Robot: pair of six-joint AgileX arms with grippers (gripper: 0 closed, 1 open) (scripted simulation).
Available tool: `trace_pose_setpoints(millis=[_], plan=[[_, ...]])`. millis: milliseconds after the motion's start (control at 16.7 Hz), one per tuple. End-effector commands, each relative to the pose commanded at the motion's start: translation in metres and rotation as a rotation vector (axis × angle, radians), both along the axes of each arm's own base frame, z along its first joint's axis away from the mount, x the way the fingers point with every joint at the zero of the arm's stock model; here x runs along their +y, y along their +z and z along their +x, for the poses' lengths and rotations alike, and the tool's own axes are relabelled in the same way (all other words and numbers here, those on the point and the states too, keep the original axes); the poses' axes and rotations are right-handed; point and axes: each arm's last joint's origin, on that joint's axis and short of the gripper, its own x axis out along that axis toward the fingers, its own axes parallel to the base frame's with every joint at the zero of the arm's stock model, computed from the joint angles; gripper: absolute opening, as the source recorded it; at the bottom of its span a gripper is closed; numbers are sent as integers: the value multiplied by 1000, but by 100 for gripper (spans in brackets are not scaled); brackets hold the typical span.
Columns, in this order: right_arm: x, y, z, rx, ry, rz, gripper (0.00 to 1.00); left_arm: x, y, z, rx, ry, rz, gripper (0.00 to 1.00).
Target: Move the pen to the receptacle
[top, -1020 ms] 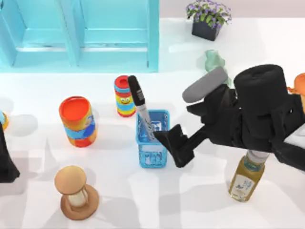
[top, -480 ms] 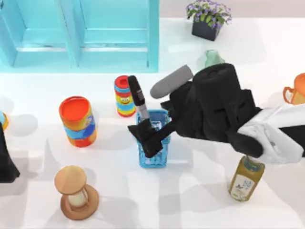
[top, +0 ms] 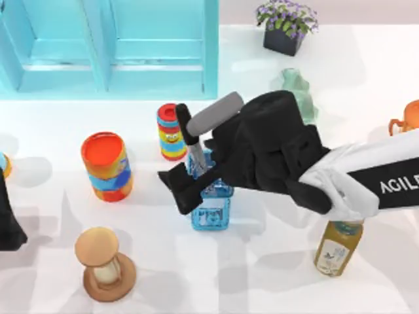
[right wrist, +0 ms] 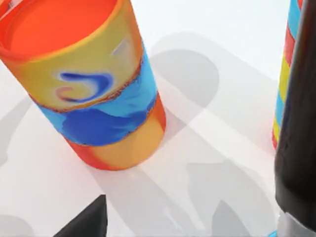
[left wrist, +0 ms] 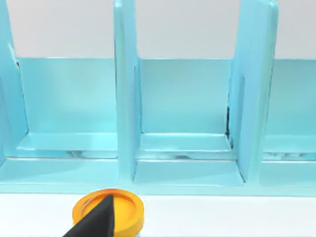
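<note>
The pen (top: 190,140) stands tilted in the blue basket (top: 211,213). Its black top leans toward the striped can and its silver barrel goes down into the basket. My right gripper (top: 179,190) hangs open over the basket's left rim, just in front of the pen's barrel and not closed on it. In the right wrist view the pen's black shaft (right wrist: 298,123) runs along one edge, and one dark fingertip (right wrist: 85,223) shows low down. My left arm (top: 8,219) is parked at the table's left edge, with one dark fingertip (left wrist: 95,223) in the left wrist view.
An orange-and-blue cup (top: 107,165) and a striped can (top: 170,131) stand left of the basket. A wooden hourglass (top: 103,263) is at front left, a bottle (top: 336,246) at front right. A turquoise shelf (top: 111,49), a flower pot (top: 285,27) and an orange mug (top: 408,118) line the back.
My right arm has swung left across the basket, carrying the gripper from the basket's right side to its left rim beside the pen. The pen and basket have stayed put.
</note>
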Motion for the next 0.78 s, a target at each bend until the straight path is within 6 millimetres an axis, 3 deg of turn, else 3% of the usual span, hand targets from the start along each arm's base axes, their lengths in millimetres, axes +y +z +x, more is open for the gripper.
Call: trace_pose_setpoints(millis=[780], plan=[[0,0,0,0,0,0,2,0,0,0,0,0,0,100]])
